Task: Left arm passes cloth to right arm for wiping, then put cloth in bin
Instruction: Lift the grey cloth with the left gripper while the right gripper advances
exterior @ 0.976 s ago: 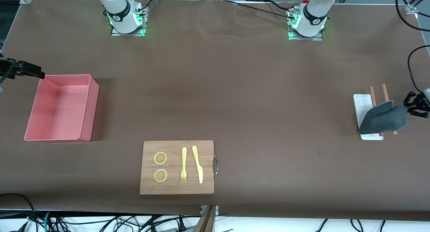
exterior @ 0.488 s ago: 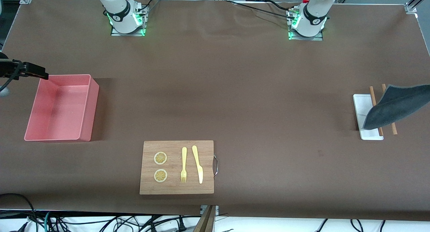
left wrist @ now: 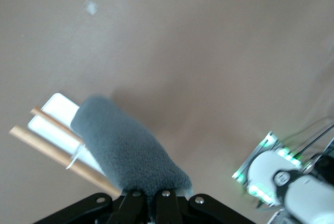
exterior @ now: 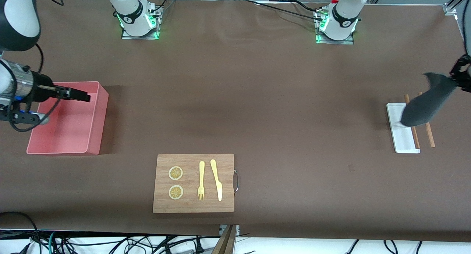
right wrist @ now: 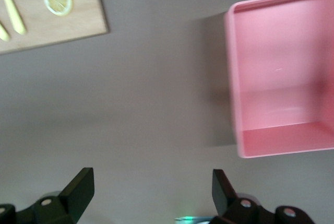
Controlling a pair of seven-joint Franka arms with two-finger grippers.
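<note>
Pinching the cloth [exterior: 423, 105], left gripper [exterior: 457, 77] hangs above the tray [exterior: 399, 138].

On the brown bench [exterior: 257, 99], the left pincer [exterior: 460, 74] holds the charcoal cloth [exterior: 427, 103] dangling over a white tray [exterior: 396, 116] and two wooden sticks [exterior: 429, 133]. The right pincer [exterior: 75, 95] hangs over the pink bin [exterior: 94, 136].

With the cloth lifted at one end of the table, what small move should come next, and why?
Probably the left gripper should carry the cloth toward mid-table. It hangs clamped over the white tray and chopsticks, while the right gripper, open, hovers over the pink bin, too far apart for a handover.
</note>
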